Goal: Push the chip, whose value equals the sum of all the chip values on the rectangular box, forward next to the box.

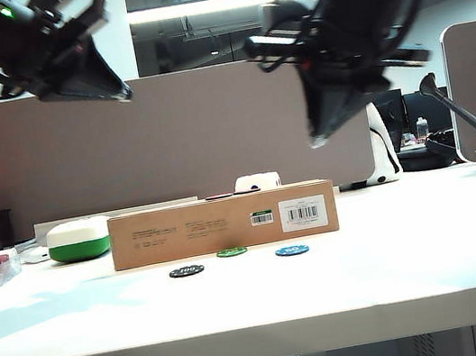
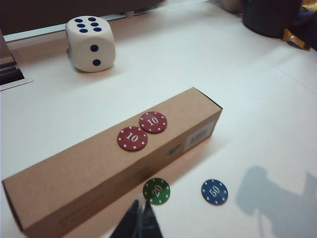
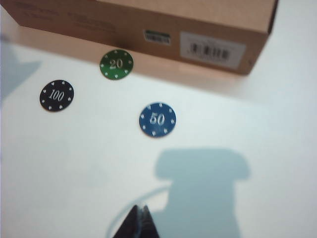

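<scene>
Brown cardboard box (image 1: 223,223) lies lengthwise on the white table (image 1: 400,270); two red chips (image 2: 142,130), each marked 10, sit touching on its top face. Sum 20.

Left to right in the exterior view: left claw (image 1: 108,85) raised high over the table's left side, tips pressed together, holding nothing. Below, a white-and-green case (image 1: 78,239) just beside the box's left end. In front of the box, a row: black 100 chip (image 1: 186,271), green 20 chip (image 1: 231,252), blue 50 chip (image 1: 291,250). Right claw (image 1: 322,132) hangs high above the box's right end, tips pressed together, empty. A die (image 2: 90,43) stands behind the box.

Progress: the green chip sits closer to the box than its neighbours, near the front wall. The right wrist view shows a narrow strip of table between chip and box, so not touching. Judgement: push looks largely done; what may remain is closing that small gap, if contact is required.
</scene>
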Controlling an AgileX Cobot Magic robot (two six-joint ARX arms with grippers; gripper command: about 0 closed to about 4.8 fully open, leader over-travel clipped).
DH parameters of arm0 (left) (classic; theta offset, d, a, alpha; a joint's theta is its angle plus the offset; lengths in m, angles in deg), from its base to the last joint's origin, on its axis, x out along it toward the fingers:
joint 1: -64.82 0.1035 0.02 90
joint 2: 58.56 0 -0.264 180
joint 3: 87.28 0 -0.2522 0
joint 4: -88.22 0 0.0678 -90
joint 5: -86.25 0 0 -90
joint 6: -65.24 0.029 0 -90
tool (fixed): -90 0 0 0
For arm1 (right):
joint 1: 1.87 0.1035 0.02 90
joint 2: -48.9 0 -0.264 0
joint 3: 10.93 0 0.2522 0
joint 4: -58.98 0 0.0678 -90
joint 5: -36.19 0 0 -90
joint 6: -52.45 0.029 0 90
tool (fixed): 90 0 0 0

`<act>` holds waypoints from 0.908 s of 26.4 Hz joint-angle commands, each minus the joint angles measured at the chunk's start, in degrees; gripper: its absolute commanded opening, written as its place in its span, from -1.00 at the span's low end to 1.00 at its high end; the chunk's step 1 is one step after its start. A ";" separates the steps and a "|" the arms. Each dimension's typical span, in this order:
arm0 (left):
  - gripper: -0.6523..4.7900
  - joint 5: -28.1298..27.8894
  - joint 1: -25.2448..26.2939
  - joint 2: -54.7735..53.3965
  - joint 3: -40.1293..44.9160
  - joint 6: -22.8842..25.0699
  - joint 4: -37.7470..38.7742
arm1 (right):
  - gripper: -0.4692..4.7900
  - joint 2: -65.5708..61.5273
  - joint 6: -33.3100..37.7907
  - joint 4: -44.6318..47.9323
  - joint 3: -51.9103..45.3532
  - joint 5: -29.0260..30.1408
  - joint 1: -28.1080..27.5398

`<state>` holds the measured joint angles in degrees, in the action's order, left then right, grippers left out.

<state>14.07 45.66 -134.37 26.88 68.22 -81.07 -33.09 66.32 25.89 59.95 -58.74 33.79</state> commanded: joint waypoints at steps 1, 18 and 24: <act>-0.78 -2.62 -0.07 4.68 3.96 -0.02 -1.66 | -0.85 4.59 1.97 4.15 -4.55 -0.07 0.02; -0.78 -7.50 -0.07 46.93 33.00 -0.02 -4.68 | -0.84 22.62 6.25 12.31 -16.22 -1.66 -0.09; -0.78 -8.15 0.11 62.25 41.59 -0.02 -4.28 | -0.84 22.64 6.23 12.11 -16.24 -1.60 -0.07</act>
<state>6.07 45.70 -73.45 67.78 68.22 -84.59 -10.54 72.36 37.61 43.56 -60.18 33.72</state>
